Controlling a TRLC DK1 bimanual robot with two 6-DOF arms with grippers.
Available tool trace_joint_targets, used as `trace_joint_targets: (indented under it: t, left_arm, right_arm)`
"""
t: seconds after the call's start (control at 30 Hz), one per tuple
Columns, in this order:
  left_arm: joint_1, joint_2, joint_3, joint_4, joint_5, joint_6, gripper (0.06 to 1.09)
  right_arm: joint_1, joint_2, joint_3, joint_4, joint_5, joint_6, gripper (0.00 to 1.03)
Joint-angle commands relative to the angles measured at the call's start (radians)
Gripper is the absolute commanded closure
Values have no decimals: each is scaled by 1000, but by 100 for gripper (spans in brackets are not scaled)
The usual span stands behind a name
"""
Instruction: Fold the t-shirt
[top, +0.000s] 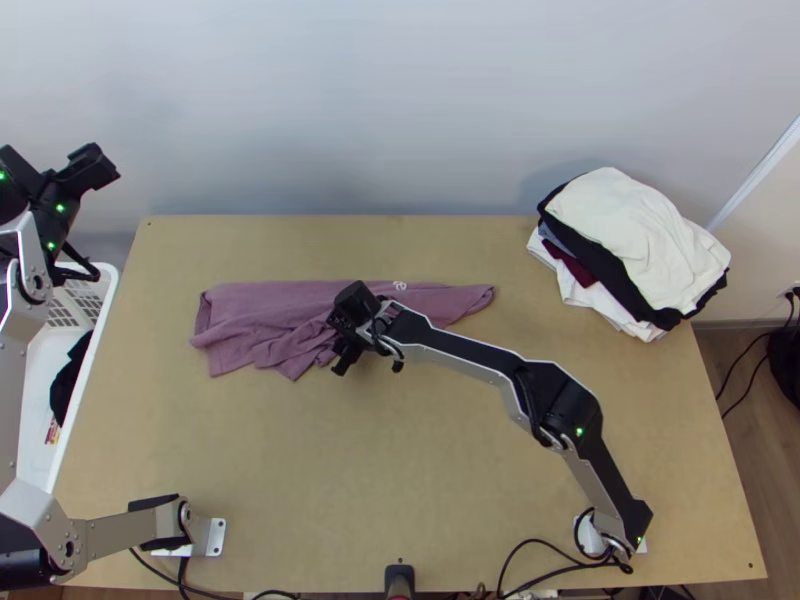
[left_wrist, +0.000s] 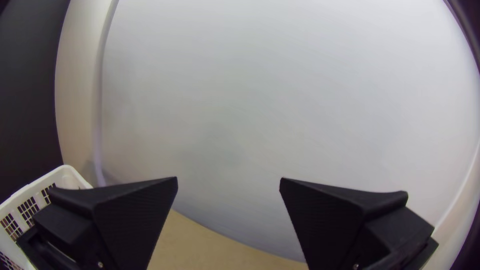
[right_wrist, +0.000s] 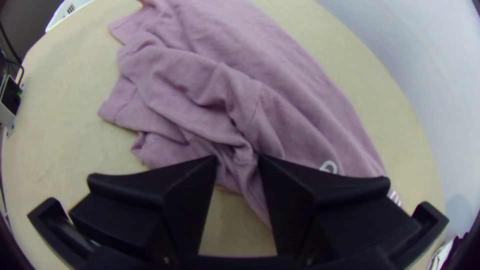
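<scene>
Top view: one mauve t-shirt (top: 255, 308), long, flattened, near side bunched, on the far half of the table (top: 300, 470). Light, soft, limp, we judge; best taken by its outer corners. Roomiest toward the near edge; wall (top: 350, 100) behind, clothes pile (top: 630, 240) right, laundry basket (top: 36, 385) left.
Left wrist view: left gripper (left_wrist: 228, 179), fingers wide apart, holding nothing.
Right wrist view: right gripper (right_wrist: 237, 158), fingers partly parted astride a crumpled fold, unpinched, we judge.
</scene>
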Motion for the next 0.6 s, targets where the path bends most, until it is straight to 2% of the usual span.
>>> trace_joint_targets:
  t: [0.0, 0.1, 0.27, 0.3, 0.37, 0.4, 0.47, 0.57]
  left_arm:
    - [12, -24, -21, 11, 13, -13, 10]
    - [18, -26, -23, 11, 16, -13, 10]
    - [28, -30, -36, 11, 28, -12, 10]
    - [28, -32, -44, 10, 30, -8, 10]
    - [28, -33, -75, -2, 42, 30, 10]
    - [28, -33, -98, -16, 53, 64, 10]
    - [27, -32, -141, -64, 70, 110, 11]
    - [27, -33, -220, -159, 172, 217, 11]
  right_arm:
    - [-26, 47, 43, 18, 1, 11, 77]
    - [-33, 68, 67, 11, 1, 9, 82]
    - [-33, 22, 24, -3, 1, -6, 82]
    - [-31, 5, 9, -3, 1, -22, 84]
    - [-28, -25, -20, -2, 1, -40, 88]
    - [-23, -39, -37, -2, -2, -66, 100]
    - [-19, -65, -69, 3, -1, -80, 100]
    - [-25, -99, -98, 3, -1, -71, 100]
